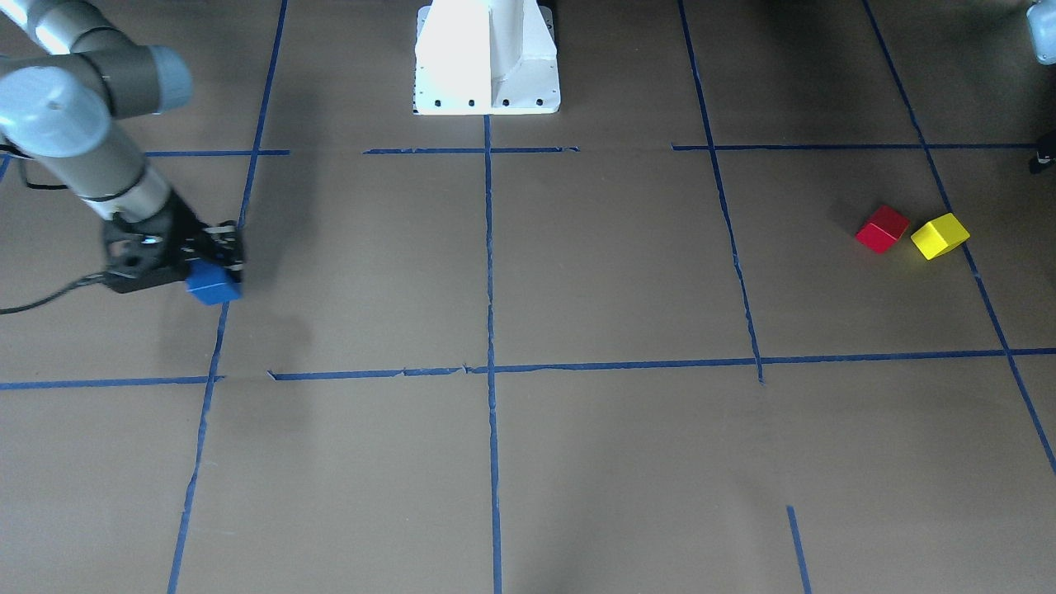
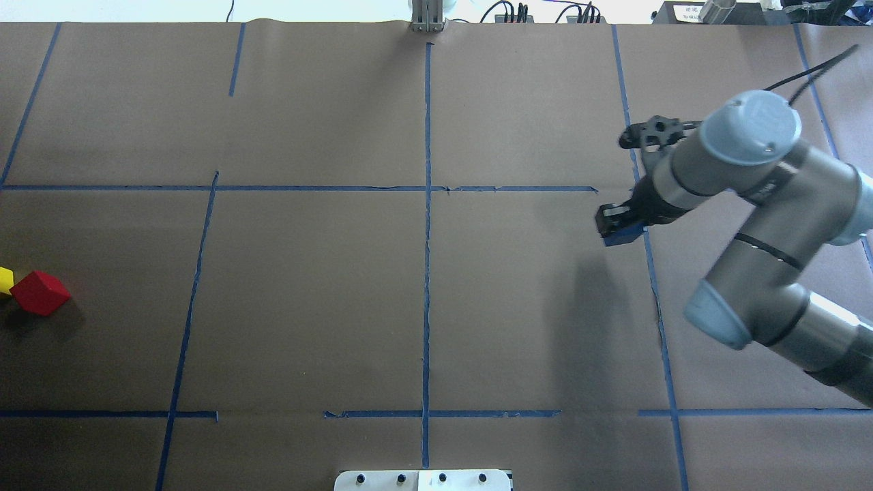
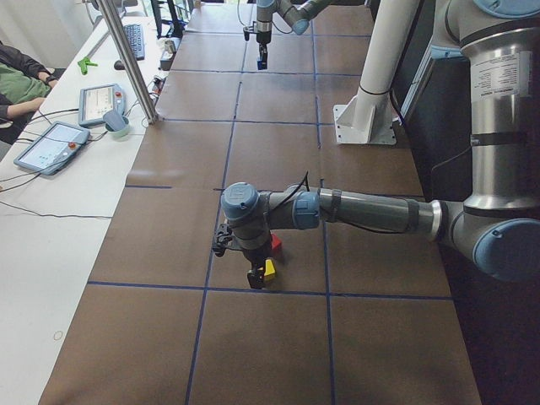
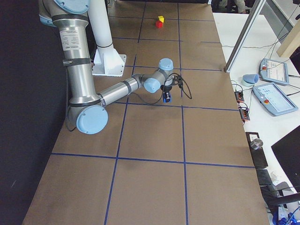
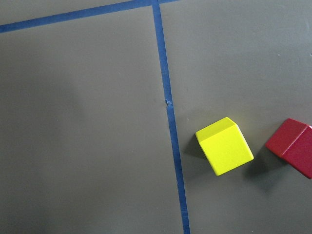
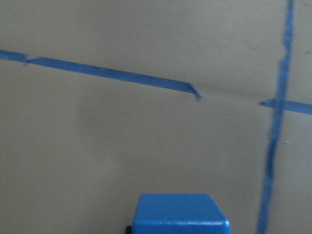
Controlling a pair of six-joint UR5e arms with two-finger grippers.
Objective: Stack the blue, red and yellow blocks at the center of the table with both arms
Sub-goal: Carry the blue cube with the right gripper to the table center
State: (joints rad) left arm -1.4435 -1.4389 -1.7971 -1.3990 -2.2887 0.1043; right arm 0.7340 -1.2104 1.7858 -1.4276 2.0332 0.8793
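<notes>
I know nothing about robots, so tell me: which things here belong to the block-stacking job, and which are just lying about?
For the job: blue block (in the right arm's fingers), red block, yellow block.

Just lying about: two control tablets and a keyboard, on the side table.

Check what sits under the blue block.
Only brown table paper and a blue tape line show around the blue block, held by the right gripper; the spot directly beneath is covered.

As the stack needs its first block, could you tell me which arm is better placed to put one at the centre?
Probably the right: the right gripper holds the blue block, while the red block and yellow block lie loose.
</notes>
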